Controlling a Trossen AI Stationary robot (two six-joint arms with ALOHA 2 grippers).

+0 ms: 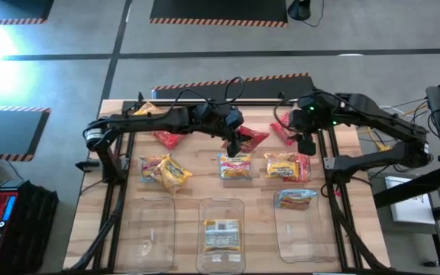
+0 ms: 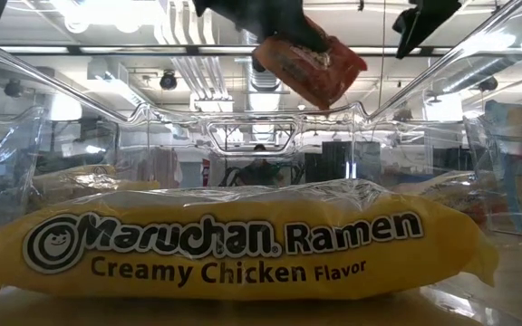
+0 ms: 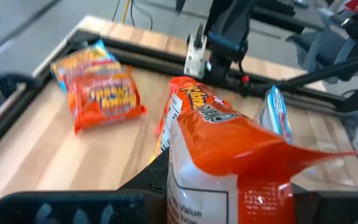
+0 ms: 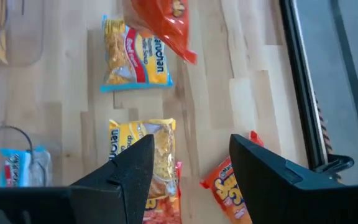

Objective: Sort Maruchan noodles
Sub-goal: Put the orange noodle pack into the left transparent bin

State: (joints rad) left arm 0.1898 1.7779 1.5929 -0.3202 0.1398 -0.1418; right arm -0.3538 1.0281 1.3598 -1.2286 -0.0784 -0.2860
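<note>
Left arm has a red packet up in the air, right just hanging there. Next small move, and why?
Probably carry it toward the empty left bin. The left gripper holds a red packet clear of the table; the middle bin already holds a yellow packet and the right bin a blue one. The right gripper hovers open, empty.

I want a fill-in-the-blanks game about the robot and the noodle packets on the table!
1. The left gripper holds a noodle packet whose colour is ____.
2. The right gripper hovers over the table with its fingers ____.
3. The middle clear bin holds a packet whose flavour reads Creamy ____.
4. The number of clear bins along the table's near edge is ____.

Missing words: red; open; Chicken; three
</note>
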